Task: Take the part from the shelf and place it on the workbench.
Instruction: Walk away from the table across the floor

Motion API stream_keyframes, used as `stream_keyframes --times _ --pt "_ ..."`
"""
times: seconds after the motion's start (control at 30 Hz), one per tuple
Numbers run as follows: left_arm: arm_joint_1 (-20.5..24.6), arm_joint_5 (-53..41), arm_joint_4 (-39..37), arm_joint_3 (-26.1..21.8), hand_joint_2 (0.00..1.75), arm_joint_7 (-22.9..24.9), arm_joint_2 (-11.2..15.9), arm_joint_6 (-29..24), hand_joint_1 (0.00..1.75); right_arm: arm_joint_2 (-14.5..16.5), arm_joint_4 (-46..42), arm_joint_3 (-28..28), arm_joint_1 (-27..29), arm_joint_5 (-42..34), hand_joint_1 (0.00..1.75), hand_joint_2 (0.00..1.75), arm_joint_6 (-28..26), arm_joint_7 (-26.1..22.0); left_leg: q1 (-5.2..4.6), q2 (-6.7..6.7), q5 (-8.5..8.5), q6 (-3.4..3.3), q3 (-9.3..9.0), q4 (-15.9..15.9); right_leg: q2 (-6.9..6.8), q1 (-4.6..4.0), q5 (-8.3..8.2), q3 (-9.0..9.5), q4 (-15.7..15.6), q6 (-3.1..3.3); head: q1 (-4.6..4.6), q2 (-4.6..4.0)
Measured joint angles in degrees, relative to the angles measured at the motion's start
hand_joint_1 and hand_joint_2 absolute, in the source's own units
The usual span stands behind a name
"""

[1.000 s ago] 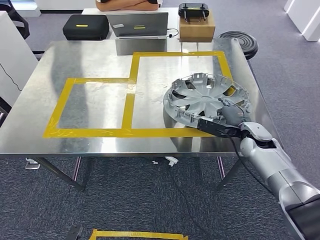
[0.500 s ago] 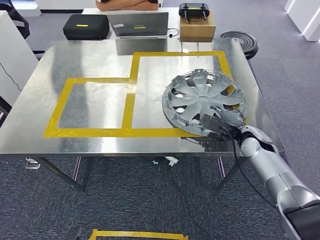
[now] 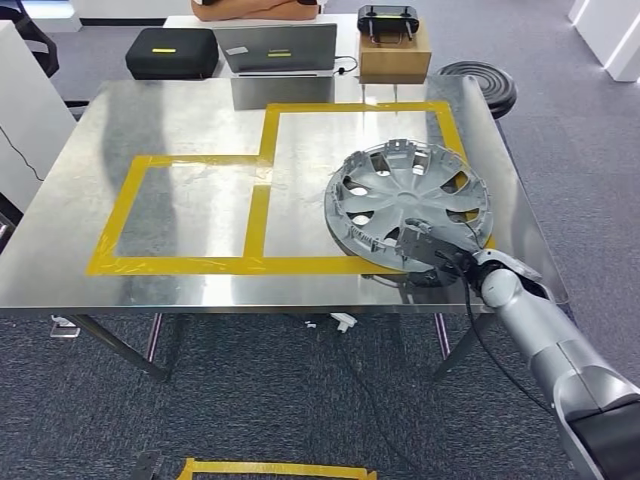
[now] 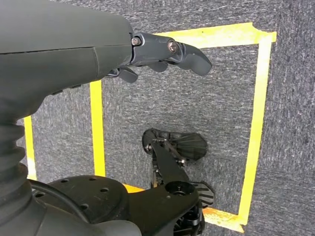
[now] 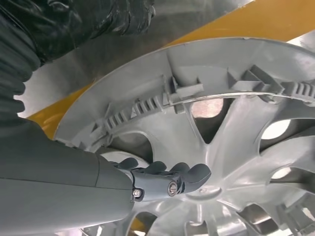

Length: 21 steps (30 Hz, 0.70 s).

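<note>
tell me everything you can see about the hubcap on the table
The hubcap is a round silver-grey disc, plastic by its look, with curved spokes and openings between them. Its hollow inner side faces up, showing ribs, clips and a wire ring along the rim. It lies on the steel workbench, overlapping the yellow tape. The right robot hand rests at its near rim.

The workbench [image 3: 189, 120] is bare sheet metal, smooth and brightly reflective, marked with glossy yellow tape [image 3: 256, 215]. The part [image 3: 407, 190] looks like moulded grey plastic with a satin sheen and a ribbed rim, and a thin shiny wire ring runs round it. The floor [image 3: 226, 400] is rough dark grey carpet; the box [image 3: 394, 55] looks like matt brown cardboard.
</note>
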<state>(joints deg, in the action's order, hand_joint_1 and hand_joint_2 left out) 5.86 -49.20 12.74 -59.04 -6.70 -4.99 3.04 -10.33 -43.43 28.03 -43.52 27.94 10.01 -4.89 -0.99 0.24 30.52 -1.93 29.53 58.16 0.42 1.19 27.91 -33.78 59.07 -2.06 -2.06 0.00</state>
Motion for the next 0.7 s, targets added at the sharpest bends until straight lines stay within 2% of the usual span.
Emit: stream_keyframes --times 0.17,0.33,0.47,0.7 --pt "-0.41 0.18 0.0 0.01 1.75 -0.13 -0.01 -0.05 0.0 -1.01 -3.08 3.82 -0.12 6.16 0.0 1.75 -3.87 2.05 0.0 0.0 0.0 0.0 0.0 0.01 0.01 0.0 0.0 -0.02 0.0 0.0 0.0 0.0" --pt "-0.91 0.71 0.0 0.01 1.75 -0.22 -0.01 -0.26 0.0 -2.8 -9.48 7.15 1.2 11.66 0.0 1.75 -7.42 6.15 0.0 0.0 0.0 0.0 0.03 0.01 0.01 0.0 0.01 -0.06 0.0 0.0 -0.01 0.0" --pt "-1.56 1.26 0.0 0.01 1.75 -0.49 -0.01 -0.49 0.0 -5.36 -17.13 9.19 3.67 15.18 0.0 1.75 -8.28 9.65 0.0 0.0 0.01 0.0 0.06 0.0 0.0 0.0 0.03 -0.08 -0.01 0.0 -0.02 0.0" --pt "-2.53 1.92 0.0 -0.01 1.75 -0.93 -0.04 -0.55 0.0 -10.64 -28.3 11.01 8.14 18.68 0.0 1.75 -9.32 12.35 -0.02 -0.06 0.03 -0.02 0.1 0.01 -0.05 0.0 0.04 -0.11 -0.04 0.0 -0.01 0.0"
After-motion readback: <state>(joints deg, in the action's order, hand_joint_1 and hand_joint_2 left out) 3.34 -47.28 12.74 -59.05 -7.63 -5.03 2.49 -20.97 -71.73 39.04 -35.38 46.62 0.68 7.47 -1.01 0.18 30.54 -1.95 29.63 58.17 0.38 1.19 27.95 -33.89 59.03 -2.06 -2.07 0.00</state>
